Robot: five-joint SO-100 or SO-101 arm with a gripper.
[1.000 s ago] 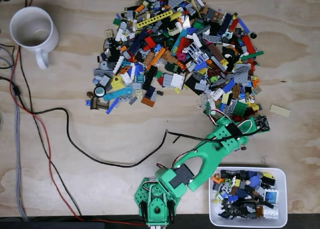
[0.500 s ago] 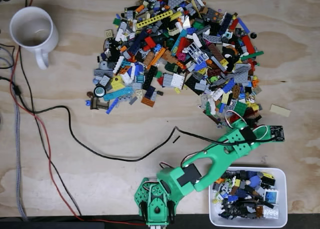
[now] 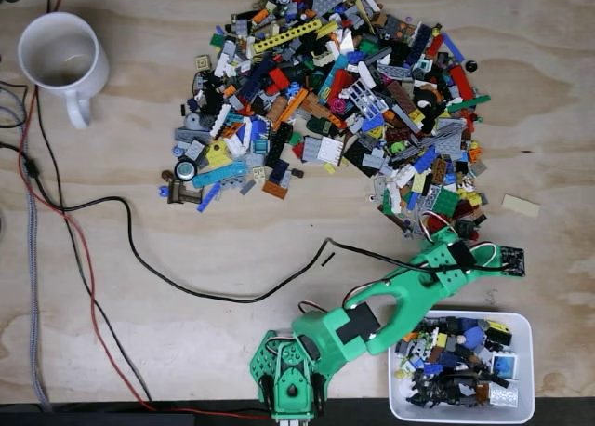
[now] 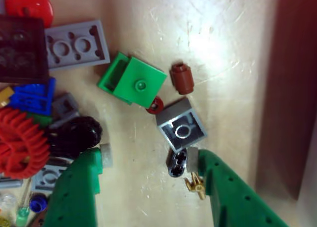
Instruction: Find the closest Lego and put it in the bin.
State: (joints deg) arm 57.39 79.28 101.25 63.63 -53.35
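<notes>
Hovering over the pile (image 3: 344,100) edge, gripper (image 4: 148,182) part open, nothing between fingers, likely lining up on the grey slope brick (image 4: 182,125) at 12 o'clock. Green brick (image 4: 132,80) beyond. Bin (image 3: 525,322) sits at arm's 5 o'clock in fixed view.

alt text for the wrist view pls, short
Close-up from the wrist: the open green gripper hangs over a pale wooden table, its two fingers spread around a grey slope brick and a small black piece. Beyond lie a green brick, a brown round stud, a grey plate and a red gear.
</notes>
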